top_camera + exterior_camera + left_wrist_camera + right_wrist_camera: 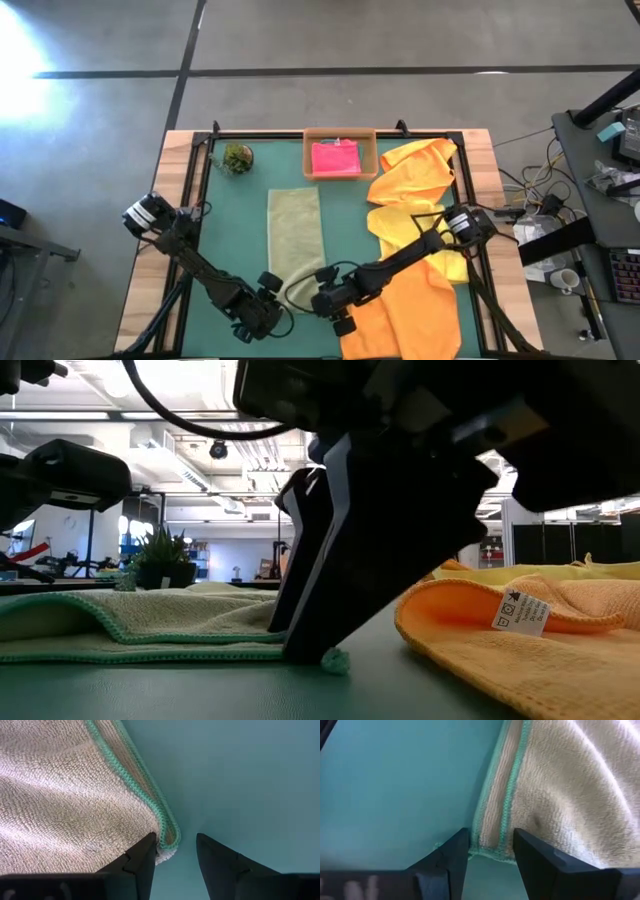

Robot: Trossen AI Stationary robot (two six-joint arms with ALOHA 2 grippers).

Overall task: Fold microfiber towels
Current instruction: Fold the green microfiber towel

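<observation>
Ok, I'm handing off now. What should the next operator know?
Left hand: open, low at the near left corner of the sage towel.
Right hand: open, straddling that towel's near right edge.
Done: pink towel lies folded in the cardboard tray; the sage towel lies in a long strip on the mat.
Left: probably fold the sage strip again, then the unfolded heap of orange and yellow towels on the right.

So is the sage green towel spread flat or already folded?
Folded: the sage green towel lies as a narrow strip on the mat, and two stitched edges run stacked along its side in the right wrist view.
</observation>
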